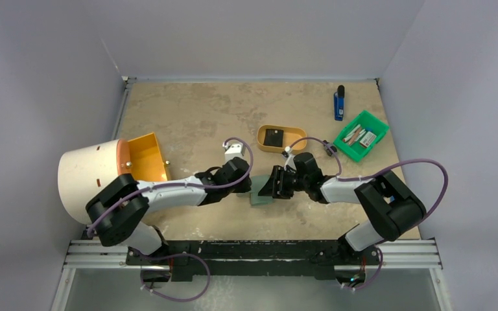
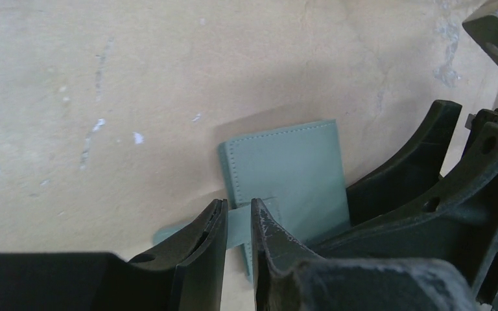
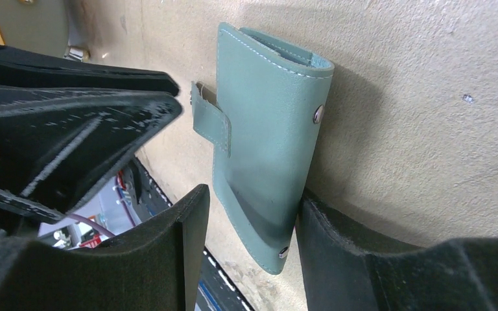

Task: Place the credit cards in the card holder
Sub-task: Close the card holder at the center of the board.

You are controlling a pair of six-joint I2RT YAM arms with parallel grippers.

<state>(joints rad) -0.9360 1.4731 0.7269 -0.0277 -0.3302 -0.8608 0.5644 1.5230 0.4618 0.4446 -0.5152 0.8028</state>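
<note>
Findings, card holder (image 3: 259,129): one only. It lay flat on the table (image 1: 188,116), close to the middle of the near edge, between your two grippers. It was folded over, with stitched seams, two rivets on one side and a snap tab (image 3: 211,123) standing off the opposite edge. In my judgement it was light, soft and liable to bow or slide if pushed. The long edges were the place to steady it, and the tab was the place to lift the flap.

Your right gripper (image 3: 253,197) was part open across the holder's width. One finger touched the riveted edge and the other stood clear of the tab-side edge.

Your left gripper (image 2: 238,223) had its jaws a narrow gap apart with the tab between them. I could not tell whether they pinched it.

Count: one green bin (image 1: 377,122) near the right edge toward the far corner, holding the cards (image 1: 361,137). There were at least two, thin and probably slippery, but the exact number was not readable. One tan oval tray (image 1: 288,139) sat mid-table, with one black square (image 1: 273,137) in it.
</note>
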